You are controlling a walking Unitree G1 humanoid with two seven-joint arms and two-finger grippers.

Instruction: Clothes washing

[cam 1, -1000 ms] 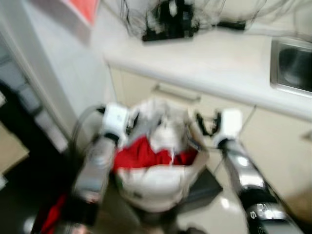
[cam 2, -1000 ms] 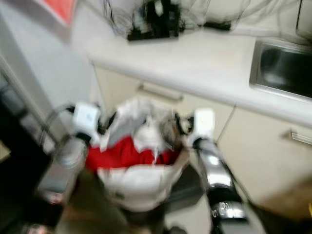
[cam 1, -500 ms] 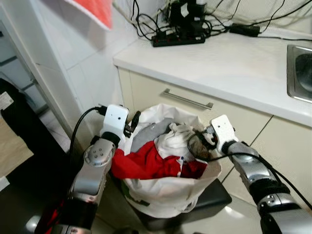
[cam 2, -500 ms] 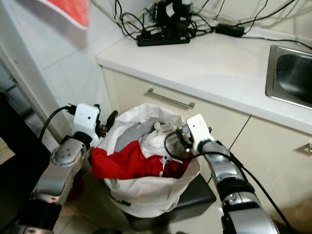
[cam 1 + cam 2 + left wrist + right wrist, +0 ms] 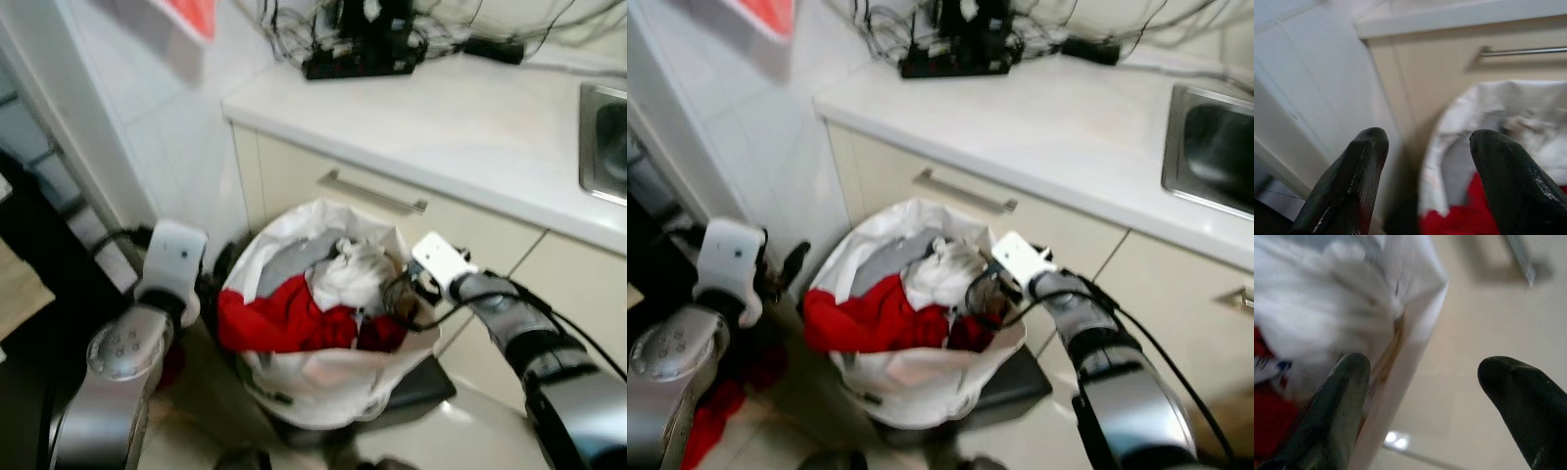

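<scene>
A white laundry bag [image 5: 323, 377] stands open on the floor before the cabinet, stuffed with a red garment [image 5: 279, 321], a white one [image 5: 355, 274] and a grey one [image 5: 294, 262]. My left gripper [image 5: 789, 266] is off to the bag's left, apart from its rim; in the left wrist view its fingers [image 5: 1356, 166] are spread wide with nothing between them. My right gripper [image 5: 400, 294] sits at the bag's right rim, open. In the right wrist view, one finger [image 5: 1342, 391] is on the clothes side and the other [image 5: 1523, 391] outside, with the rim [image 5: 1415, 333] between them.
A cream cabinet with a metal drawer handle [image 5: 372, 194] stands right behind the bag, under a white counter [image 5: 470, 117] with a power strip and cables [image 5: 358, 59] and a sink [image 5: 1215, 147]. White tiled wall on the left. Red cloth [image 5: 710, 421] lies on the floor. A dark base [image 5: 421, 387] is under the bag.
My left gripper has come off the bag's left rim and drawn back to the left. The right gripper stays at the right rim. The view has shifted slightly.
</scene>
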